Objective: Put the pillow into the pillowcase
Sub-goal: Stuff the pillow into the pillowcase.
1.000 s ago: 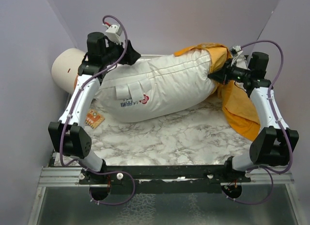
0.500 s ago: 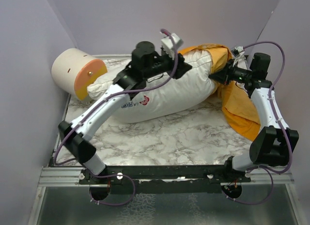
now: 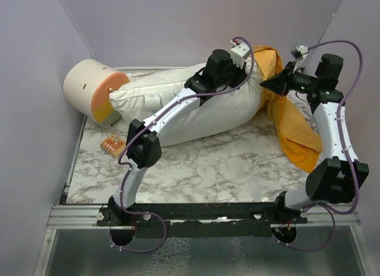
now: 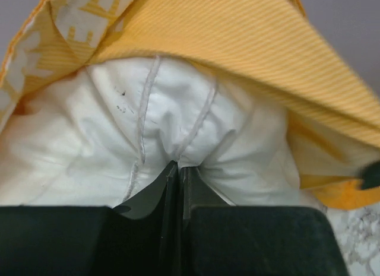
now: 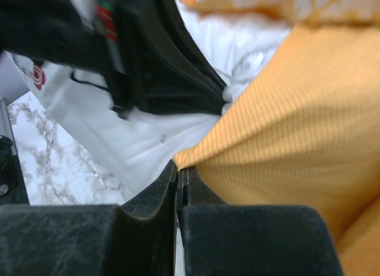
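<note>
Top external: the pillow (image 3: 219, 113) lies lengthwise across the far half of the marble table (image 3: 208, 163), its left end against the cream-and-orange cylinder (image 3: 89, 89) and its right end at the mouth of the pillowcase (image 3: 291, 124). The left gripper (image 3: 248, 68) sits on top of that right end, just beside the orange hem. The right gripper (image 3: 268, 86) is beside the same end, with the pillowcase hanging from it to the table. A small orange card (image 3: 113, 145) lies near the front left. Left wrist: fingers drawn together, pinching a puckered fold of the white pillow (image 4: 119, 127) at their tips; the orange cloth (image 4: 249, 44) arches above. Right wrist: fingers pressed together on the pillowcase edge (image 5: 285, 121), the pillow (image 5: 119, 139) just past it. Versus one second ago: the left arm has moved from the pillow's left end, near the cylinder, to its right end; the cylinder's orange face is now exposed; the printed label is no longer visible; the right gripper has shifted only slightly.
</note>
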You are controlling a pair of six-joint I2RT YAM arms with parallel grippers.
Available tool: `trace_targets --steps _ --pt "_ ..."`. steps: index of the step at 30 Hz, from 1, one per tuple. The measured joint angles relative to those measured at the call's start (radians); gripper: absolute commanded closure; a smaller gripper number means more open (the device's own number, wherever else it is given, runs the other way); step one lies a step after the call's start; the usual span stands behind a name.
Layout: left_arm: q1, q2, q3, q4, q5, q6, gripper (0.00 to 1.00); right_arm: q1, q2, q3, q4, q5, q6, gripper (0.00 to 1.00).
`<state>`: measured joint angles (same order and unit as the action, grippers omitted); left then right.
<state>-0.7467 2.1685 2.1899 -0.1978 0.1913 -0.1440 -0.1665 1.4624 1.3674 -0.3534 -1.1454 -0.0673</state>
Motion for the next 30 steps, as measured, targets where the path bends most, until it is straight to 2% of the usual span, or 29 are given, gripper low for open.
trace_targets --steps 5,11,13,14,17,20,26,30 --pt "0.037 0.119 0.137 -0.035 -0.031 -0.034 0.98 -0.009 0.0 0.136 0.006 -0.041 0.056 0.99" --pt "0.053 0.176 0.201 -0.042 0.043 -0.066 0.97 -0.01 -0.001 0.092 0.048 -0.081 0.145 0.99" --pt "0.054 0.181 0.204 -0.033 0.104 -0.067 0.97 -0.009 0.0 0.073 0.042 -0.084 0.141 0.99" --pt "0.063 0.194 0.204 -0.004 0.251 -0.066 0.97 -0.005 0.057 0.058 -0.005 -0.058 0.087 0.99" --pt "0.065 0.195 0.199 0.004 0.299 -0.047 0.97 0.002 0.093 0.06 -0.021 -0.047 0.07 0.99" --pt "0.063 0.198 0.19 0.014 0.353 -0.029 0.98 0.034 0.148 0.082 -0.05 -0.022 0.059 0.99" --pt "0.08 0.26 0.283 0.019 0.384 -0.053 0.98 0.225 0.19 0.326 -0.204 0.054 -0.008 0.99" --pt "0.127 0.271 0.301 0.039 0.425 -0.126 0.97 0.261 0.143 0.305 -0.217 0.087 -0.03 0.99"
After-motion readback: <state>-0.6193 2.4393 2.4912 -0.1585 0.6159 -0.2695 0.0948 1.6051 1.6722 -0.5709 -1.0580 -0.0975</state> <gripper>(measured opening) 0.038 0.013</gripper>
